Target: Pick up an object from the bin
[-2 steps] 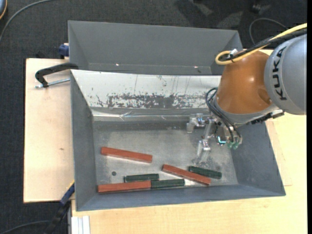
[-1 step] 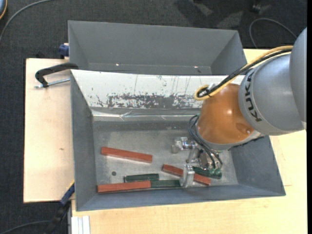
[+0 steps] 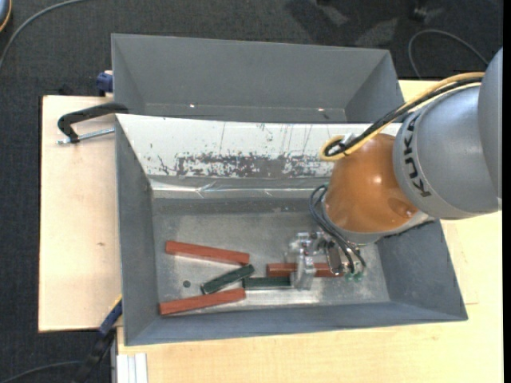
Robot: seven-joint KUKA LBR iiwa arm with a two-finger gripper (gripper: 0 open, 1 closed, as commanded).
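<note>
Several slim bars lie on the floor of the bin [image 3: 136, 238], all in its near half. The gripper [image 3: 304, 266] is down at the floor, right of centre, below the orange cover [image 3: 363, 194] of the arm [image 3: 455, 158], which comes in from the right.

A red bar [image 3: 279, 270] lies crosswise at the gripper. Its left end shows plainly on the gripper's left, and a bit of red shows again on the gripper's right, so the bar seems to run through or under the metal tip. Whether the gripper is open, closed or clamped on that bar cannot be told, since the wrist and its cables [image 3: 339, 250] crowd that spot.

A dark bar [image 3: 271, 284] lies just in front of the red bar, nearly parallel to it, either touching it or very close. To its left a green bar [image 3: 227, 279] lies tilted, its right end close to the dark bar's left end.

Further left lie two more. A long red bar [image 3: 207, 253] lies towards the middle of the floor, slanting a little. A low red bar [image 3: 201, 302] lies near the front wall. The green bar sits between these two, its left end just beside the low red bar.
</note>
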